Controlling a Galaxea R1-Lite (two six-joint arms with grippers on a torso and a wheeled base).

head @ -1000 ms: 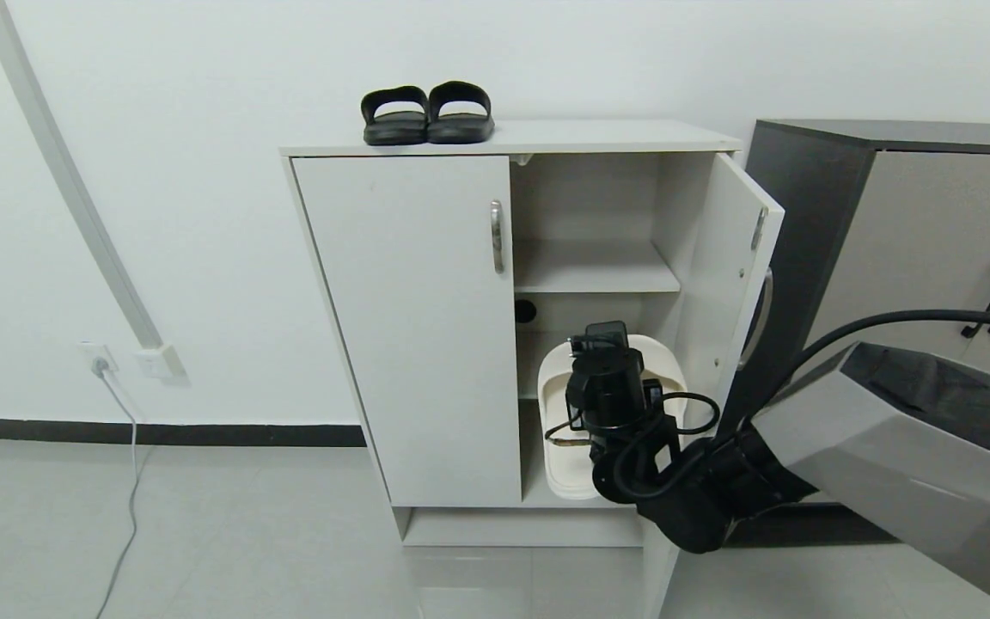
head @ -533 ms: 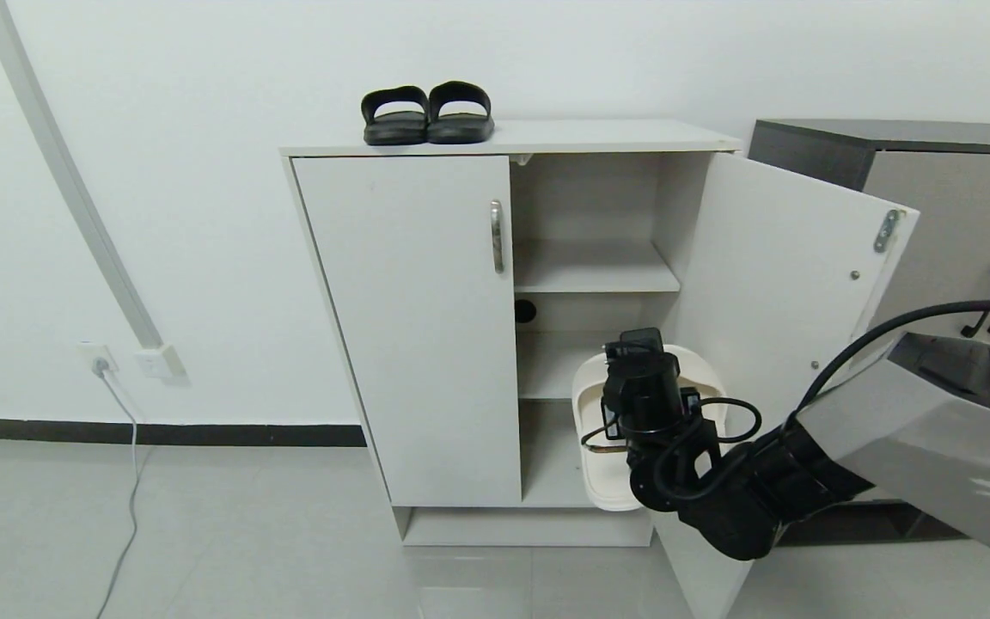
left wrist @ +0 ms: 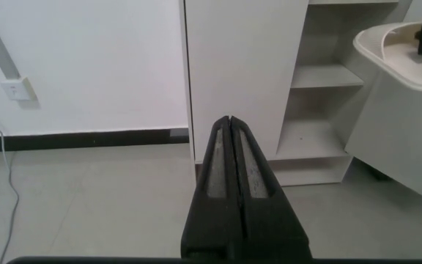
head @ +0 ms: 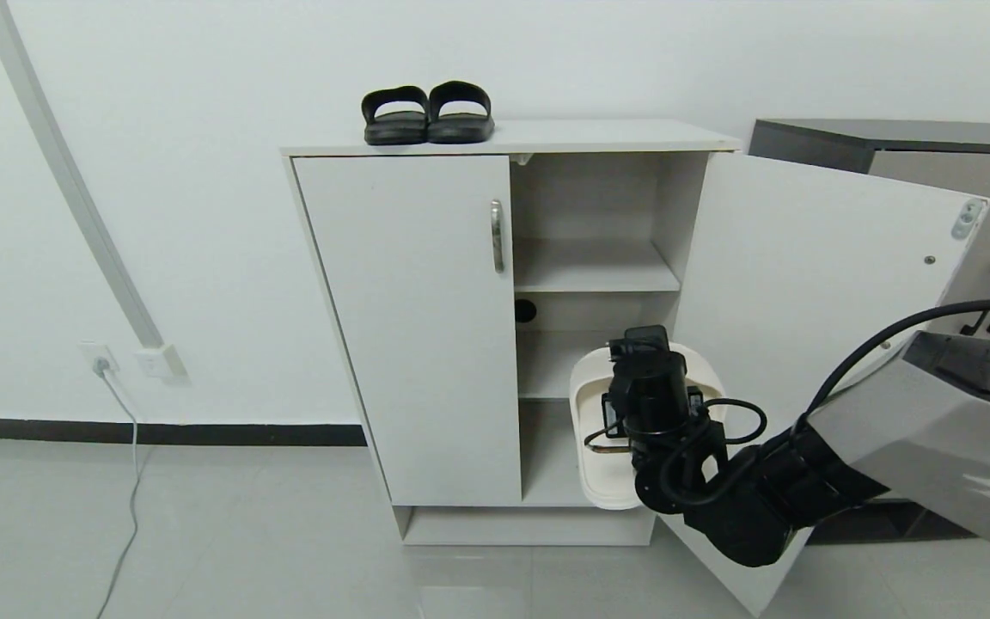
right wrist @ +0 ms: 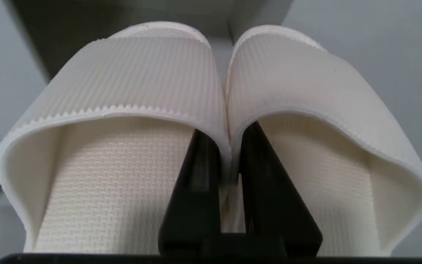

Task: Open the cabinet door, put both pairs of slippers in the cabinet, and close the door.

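door [head: 813,284] is swinging fully open at frame right, clearing the shelves [head: 589,266]; right gripper [right wrist: 229,158] is staying pinched on the white slippers [head: 602,481] lower centre, left gripper [left wrist: 229,128] closed, empty

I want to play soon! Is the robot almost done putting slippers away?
Not yet. The right door is open. The right gripper holds the white slippers in front of the shelves, not on one. The black slippers sit on the cabinet top. Both pairs go in, then the door closes.
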